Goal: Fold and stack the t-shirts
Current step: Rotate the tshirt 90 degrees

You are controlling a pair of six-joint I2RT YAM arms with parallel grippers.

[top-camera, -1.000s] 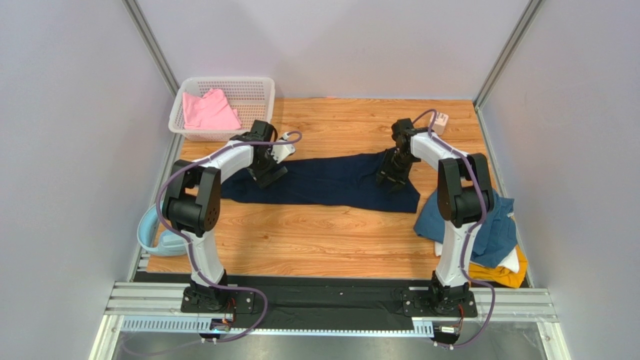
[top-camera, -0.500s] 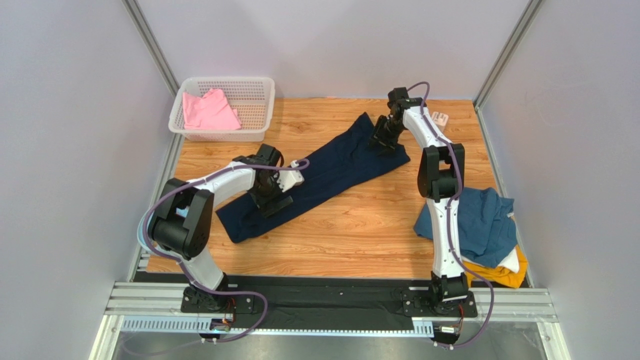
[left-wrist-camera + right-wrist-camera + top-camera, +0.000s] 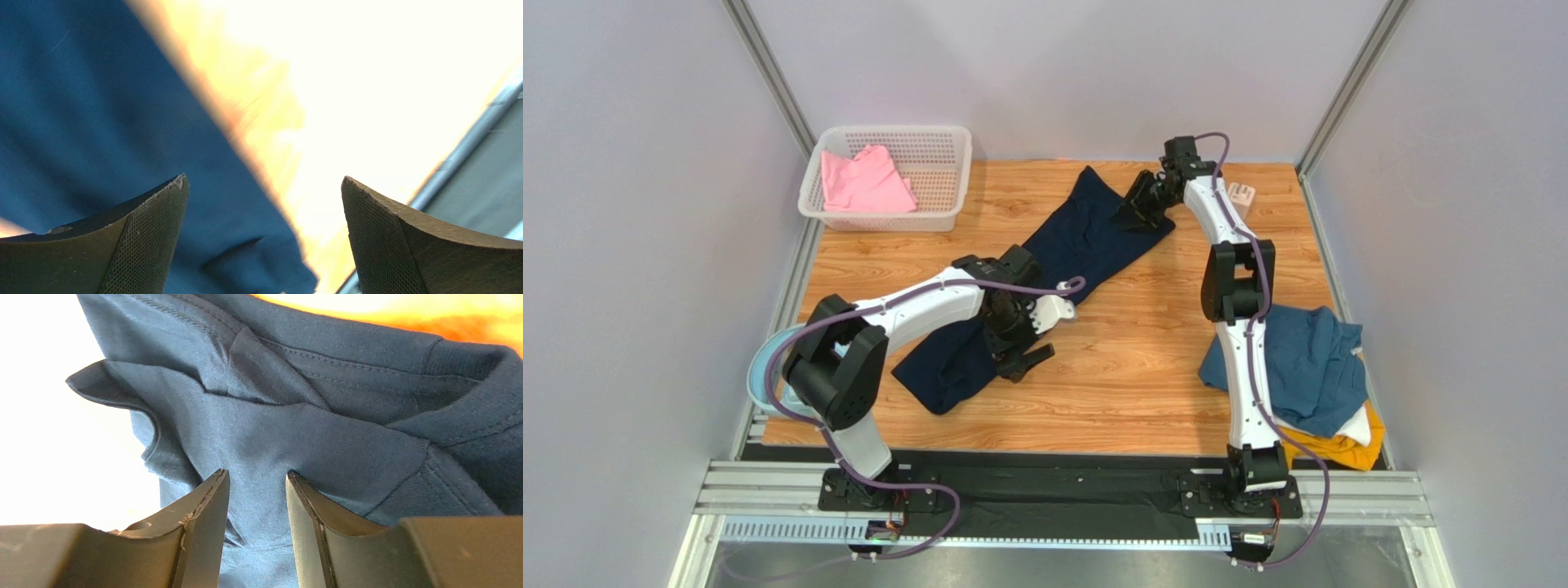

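The navy t-shirt (image 3: 1075, 245), folded into a long strip, lies slantwise from the near left to the far middle of the table. My left gripper (image 3: 1014, 349) hangs over its near end with the jaws wide apart and nothing between them. In the left wrist view the navy cloth (image 3: 92, 110) fills the left side under that gripper (image 3: 264, 184). My right gripper (image 3: 1136, 206) is at the strip's far end. In the right wrist view its part-open fingers rest on the navy cloth (image 3: 307, 435) near the collar. The pink t-shirt (image 3: 864, 181) lies in the basket.
A white basket (image 3: 891, 131) stands at the far left. At the right edge is a heap with a teal t-shirt (image 3: 1296, 361) on top, a white one (image 3: 1361, 423) and a mustard one (image 3: 1339, 451) beneath. A small white object (image 3: 1241, 194) sits far right. A light blue rim (image 3: 768, 368) shows at the left edge.
The navy strip has swung from lying crosswise to slantwise. My right gripper slid its end to the far middle, and my left gripper moved toward the near middle over the other end.
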